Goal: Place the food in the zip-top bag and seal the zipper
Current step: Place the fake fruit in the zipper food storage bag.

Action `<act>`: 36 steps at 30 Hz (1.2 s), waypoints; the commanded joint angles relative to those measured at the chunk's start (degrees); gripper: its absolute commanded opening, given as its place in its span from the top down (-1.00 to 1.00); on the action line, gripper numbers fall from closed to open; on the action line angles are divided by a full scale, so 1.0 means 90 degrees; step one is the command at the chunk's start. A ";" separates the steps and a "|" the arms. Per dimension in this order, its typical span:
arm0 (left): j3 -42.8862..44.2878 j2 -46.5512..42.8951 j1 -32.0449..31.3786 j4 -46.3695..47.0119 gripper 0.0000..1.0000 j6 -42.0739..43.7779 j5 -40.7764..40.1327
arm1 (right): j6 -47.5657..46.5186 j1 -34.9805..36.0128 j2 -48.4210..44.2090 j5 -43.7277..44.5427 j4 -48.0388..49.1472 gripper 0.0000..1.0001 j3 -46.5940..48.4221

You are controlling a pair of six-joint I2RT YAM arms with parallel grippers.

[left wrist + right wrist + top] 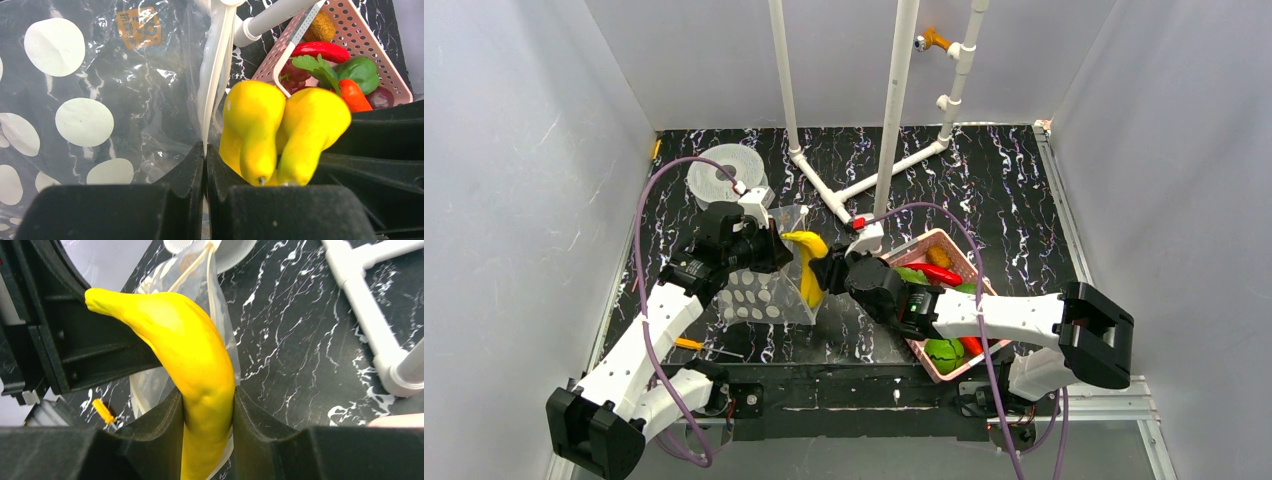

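Note:
My right gripper (208, 395) is shut on the yellow banana (190, 340), holding it around its middle. The banana (809, 265) hangs right beside the mouth of the dotted zip-top bag (759, 300). My left gripper (205, 150) is shut on the bag's mouth edge, pinching the pale zipper strip (215, 65), which runs up from the jaws. The bag (100, 75) spreads to the left of it and the banana (260, 125) sits just to the right. More food lies in the pink basket (936, 234): a red chilli (322, 49), a carrot (352, 94) and green pieces.
A white pipe frame (894, 100) stands behind the bag and basket. The grey-white spool (724, 170) sits at the back left. A small yellow screwdriver (689, 344) lies near the left arm. Grey walls close in both sides.

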 commanded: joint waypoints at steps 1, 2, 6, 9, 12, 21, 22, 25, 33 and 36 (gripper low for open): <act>-0.0057 -0.0138 -0.0019 0.0047 1.00 0.0055 -0.0157 | 0.0246 0.0002 0.0023 -0.0614 -0.0212 0.97 0.0184; -0.0058 -0.0139 -0.0020 0.0047 1.00 0.0063 -0.0200 | 0.0130 -0.0001 0.0007 -0.0788 -0.0204 0.97 0.0092; -0.0043 -0.0149 -0.0017 0.0060 1.00 0.0071 -0.0139 | 0.0025 -0.0119 0.0102 -0.1503 -0.0232 0.97 -0.0066; -0.0087 -0.0163 -0.0014 0.0143 1.00 0.0076 -0.0063 | 0.0553 -0.0221 0.0342 -0.1575 -0.1181 0.97 0.0391; -0.0075 -0.0114 -0.0017 0.0210 1.00 0.0100 0.0157 | 0.1137 -0.0275 0.0536 -0.1575 -0.1775 0.97 0.0740; -0.0148 -0.0270 -0.0019 0.0237 1.00 0.0134 -0.0003 | 0.2191 -0.0710 0.0331 -0.1657 -0.2944 0.97 0.0842; -0.0156 -0.0276 -0.0021 0.0237 1.00 0.0135 -0.0060 | 0.2233 -0.0711 0.0337 -0.1537 -0.3300 0.97 0.0989; -0.0123 -0.0255 -0.0016 0.0213 1.00 0.0125 -0.0155 | 0.2451 -0.0711 0.0367 -0.1402 -0.3770 0.97 0.1155; -0.0112 -0.0043 -0.0015 0.0312 1.00 0.0114 0.0433 | 0.2038 -0.0640 0.0881 -0.1679 -0.4340 0.97 0.2092; -0.0108 0.0087 -0.0017 0.0344 1.00 0.0115 0.0662 | 0.1735 -0.0495 0.1210 -0.1648 -0.4646 0.97 0.2710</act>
